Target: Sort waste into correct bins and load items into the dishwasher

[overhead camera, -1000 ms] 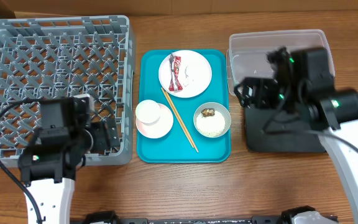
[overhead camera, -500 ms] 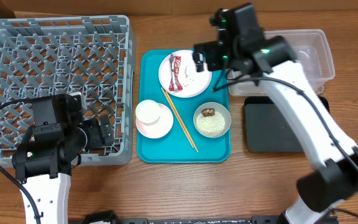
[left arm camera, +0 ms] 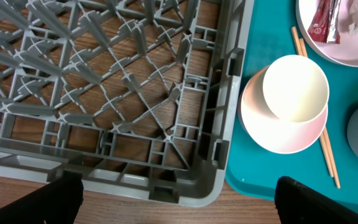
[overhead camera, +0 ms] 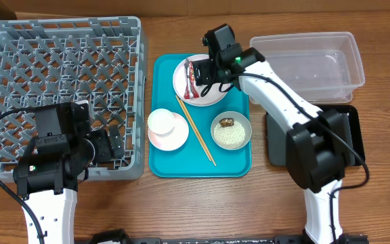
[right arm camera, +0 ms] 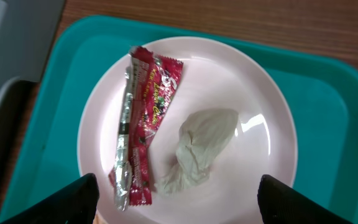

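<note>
**Over the white plate the right pincer hangs spread, left one wide at the rack**

At the far left of the wooden table (overhead camera: 384, 203) I see the grey dish rack (overhead camera: 63, 24), its lattice floor holding no dishes. My left gripper (overhead camera: 114, 146) sits over the rack's near right corner. In the left wrist view its fingers stand at the two lower corners of the picture, wide apart with nothing between them.

Just right of the rack lies the teal tray (overhead camera: 181, 163), which holds all the crockery. On its near left side the small white cup (overhead camera: 161, 122) stands on the pale pink saucer (overhead camera: 169, 139). The wooden chopsticks (overhead camera: 195, 130) lie beside them, slanting across the tray's middle.

At the tray's far end is the white plate (right arm camera: 247, 93). The red-and-white wrapper (right arm camera: 140, 124) lies on its left half and the white tissue wad (right arm camera: 201, 149) near its centre, close beside it. My right gripper (overhead camera: 206, 73) hangs over this plate. In the right wrist view its fingers are apart, one on either side of the waste, and neither touches it.

On the tray's near right the pale bowl (overhead camera: 231, 131) holds the rice (overhead camera: 231, 139) and the brown lump (overhead camera: 227, 123).

Right of the tray, the clear tub (overhead camera: 303, 37) stands at the back. In front of it lies the black tray (overhead camera: 349, 132), partly under my right arm.
</note>
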Available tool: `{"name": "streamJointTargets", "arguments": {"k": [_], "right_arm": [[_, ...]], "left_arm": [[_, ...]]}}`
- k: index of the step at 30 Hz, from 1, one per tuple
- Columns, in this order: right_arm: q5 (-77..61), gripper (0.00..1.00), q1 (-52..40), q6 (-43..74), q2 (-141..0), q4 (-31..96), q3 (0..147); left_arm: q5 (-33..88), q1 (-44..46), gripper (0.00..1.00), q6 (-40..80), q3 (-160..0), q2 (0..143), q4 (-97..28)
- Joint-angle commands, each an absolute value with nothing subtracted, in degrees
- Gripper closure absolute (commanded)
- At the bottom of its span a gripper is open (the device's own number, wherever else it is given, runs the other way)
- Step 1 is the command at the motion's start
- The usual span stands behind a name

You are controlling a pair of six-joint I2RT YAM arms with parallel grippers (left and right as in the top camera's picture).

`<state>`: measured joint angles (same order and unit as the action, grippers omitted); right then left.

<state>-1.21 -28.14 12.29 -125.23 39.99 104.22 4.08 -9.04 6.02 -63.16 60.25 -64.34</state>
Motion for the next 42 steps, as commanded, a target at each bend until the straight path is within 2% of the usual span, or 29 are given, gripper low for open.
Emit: {"name": "streamJointTargets", "arguments": {"k": [1, 6, 9, 11, 15, 17, 26, 32, 35, 37, 39, 40, 41, 42], "right_arm": [[-0.21, 0.17, -28.93, 13.8, -128.03, 38.94, 105.41], [1.45, 0.17, -28.97, 16.23, -132.27, 37.52, 105.38], [1.43, 0.23, -29.04, 16.6, -133.71, 36.58, 105.38], [1.48, 0.38, -29.1, 16.58, -133.78, 36.27, 105.38], [1.43, 0.8, -29.19, 16.56, -133.29, 36.8, 105.95], [1.43, 0.96, -29.19, 16.58, -132.25, 38.0, 106.48], [3.79, 0.96, -26.55, 16.88, -120.53, 46.59, 109.6], [11.77, 0.96, -20.71, 26.89, -114.28, 55.2, 109.58], [11.0, 0.9, -17.76, 28.47, -114.17, 58.08, 109.49], [9.74, 0.64, -16.29, 28.56, -114.43, 58.87, 109.08], [7.4, 0.25, -15.14, 28.56, -114.5, 58.26, 109.03], [5.61, 0.08, -14.68, 28.53, -114.5, 57.04, 109.03], [3.66, 0.0, -14.41, 28.53, -114.43, 55.83, 109.12], [1.26, 0.0, -14.26, 28.51, -114.43, 54.57, 109.21]], "left_arm": [[4.08, -9.37, 0.0, 6.44, -64.53, 60.49, -64.29], [4.08, -9.37, 0.0, 6.44, -64.55, 60.49, -64.29], [4.08, -9.37, 0.0, 6.44, -64.55, 60.49, -64.27], [4.08, -9.37, 0.0, 6.44, -64.53, 60.49, -64.29], [4.08, -9.37, 0.0, 6.44, -64.55, 60.49, -64.27], [4.08, -9.37, 0.0, 6.44, -64.55, 60.49, -64.27], [4.05, -9.37, 0.0, 6.42, -64.55, 60.49, -64.25], [4.05, -9.37, 0.0, 6.42, -64.55, 60.49, -64.23], [4.05, -9.37, 0.0, 6.42, -64.55, 60.53, -64.2], [4.05, -9.37, 0.0, 6.44, -64.55, 60.64, -64.18], [4.05, -9.37, 0.0, 6.44, -64.53, 60.66, -64.2], [4.05, -9.37, 0.0, 6.44, -64.53, 60.66, -64.2], [4.05, -9.37, 0.0, 6.42, -64.53, 60.66, -64.23], [4.05, -9.37, 0.0, 6.42, -64.53, 60.66, -64.2]]}}
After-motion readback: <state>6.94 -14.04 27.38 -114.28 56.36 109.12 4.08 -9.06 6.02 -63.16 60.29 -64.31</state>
